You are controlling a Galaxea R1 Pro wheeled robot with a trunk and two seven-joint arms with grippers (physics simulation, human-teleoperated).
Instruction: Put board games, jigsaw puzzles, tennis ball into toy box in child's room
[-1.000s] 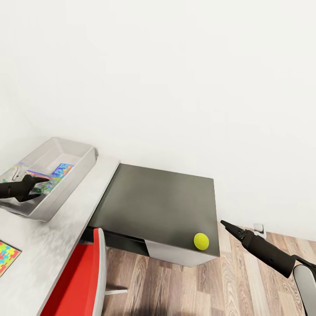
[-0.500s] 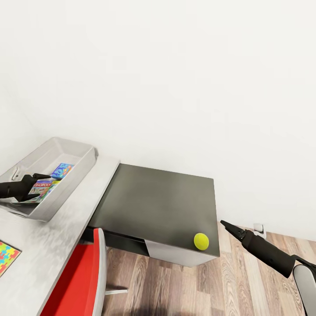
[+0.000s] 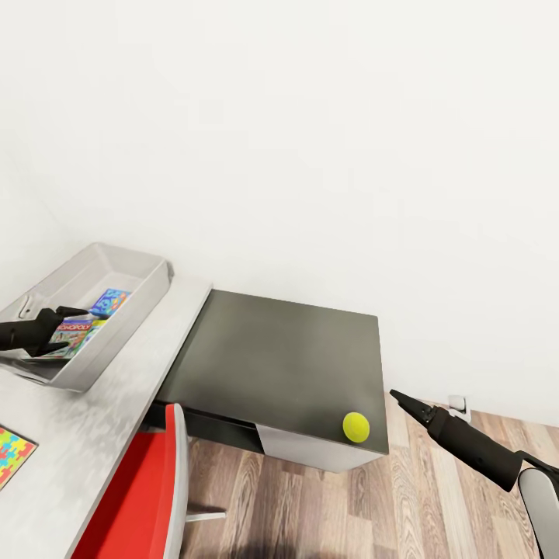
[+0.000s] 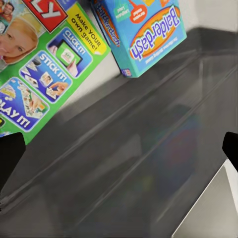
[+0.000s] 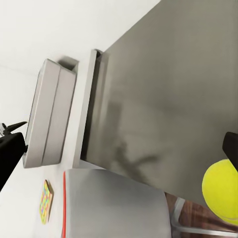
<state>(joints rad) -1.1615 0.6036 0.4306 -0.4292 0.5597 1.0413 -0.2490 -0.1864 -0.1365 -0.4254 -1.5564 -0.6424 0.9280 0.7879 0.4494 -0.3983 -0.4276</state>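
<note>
The light grey toy box stands on the table's pale top at the left. Inside it lie two board games: a blue one and a white one with a red logo and green edges. My left gripper hangs open and empty over the box's near end. The tennis ball rests near the front right corner of the dark grey corner section. My right gripper is open, just right of the ball and apart from it. One jigsaw puzzle lies on the pale top.
A red chair is tucked under the table's front edge. White wall rises behind the table, with an outlet low on it. Wood plank floor lies to the right of the corner section.
My left gripper has stayed in about the same place over the toy box. The right arm and the tennis ball have not moved.
</note>
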